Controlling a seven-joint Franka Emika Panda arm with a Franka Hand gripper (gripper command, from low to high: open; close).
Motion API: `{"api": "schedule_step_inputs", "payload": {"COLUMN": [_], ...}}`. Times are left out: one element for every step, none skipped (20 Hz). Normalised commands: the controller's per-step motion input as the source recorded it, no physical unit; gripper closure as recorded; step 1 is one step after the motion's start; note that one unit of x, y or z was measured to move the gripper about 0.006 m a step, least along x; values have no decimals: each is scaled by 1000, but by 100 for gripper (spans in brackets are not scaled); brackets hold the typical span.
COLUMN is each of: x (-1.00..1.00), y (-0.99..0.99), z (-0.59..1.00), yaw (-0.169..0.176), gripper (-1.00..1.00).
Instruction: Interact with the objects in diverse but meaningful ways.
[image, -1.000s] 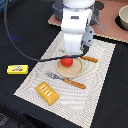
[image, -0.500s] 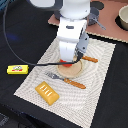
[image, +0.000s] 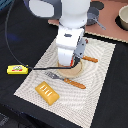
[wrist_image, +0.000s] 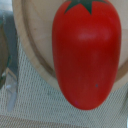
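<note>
- Arm is low over the striped placemat (image: 95, 65) in the exterior view; its white body covers the middle of a round wooden plate (image: 75, 73), of which only the near and right parts show.
- Wrist view: red tomato (wrist_image: 87, 52) fills the picture, green stalk cap at one end, lying on the pale wooden plate (wrist_image: 32, 45). Mesh weave of the placemat is visible beyond the plate's rim.
- Pincer: hidden behind the arm's body in the exterior view, and only blurred grey shapes sit at the edges of the wrist view. It is spread wide open; cannot tell whether it touches the tomato.
- Other items, exterior view: fork with orange handle (image: 65, 80) just beside the plate on the near side; a second orange handle (image: 90, 59) pokes out at the exterior view's right of the arm; orange ridged bread block (image: 47, 92) on the mat's near corner, apart from the plate; yellow labelled bar (image: 16, 69) off the mat on the dark surface (image: 20, 30) at the exterior view's left; grey pot (image: 95, 19) at the far side.
- Judged step: approach to grasp the tomato, camera directly above it.
- Next move calls for: straddling the tomato across its narrow width, pressing in gently since a smooth rounded body can squirt out, then a straight lift clear of the plate.
</note>
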Motion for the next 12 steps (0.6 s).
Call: {"api": "schedule_step_inputs", "payload": {"x": [0, 0, 0, 0, 0, 0, -14, -9, -9, 0, 0, 0], "y": [54, 26, 11, 6, 9, 0, 0, 0, 0, 0, 0, 0], "z": [-191, -217, -220, -226, -240, -246, -263, -260, -257, -203, -160, -134], "yaw": [0, 0, 0, 0, 0, 0, 0, 0, 0, 0, 0, 0], "gripper": [-100, -100, -100, -100, -100, -100, -100, -100, -100, -100, -100, -100]}}
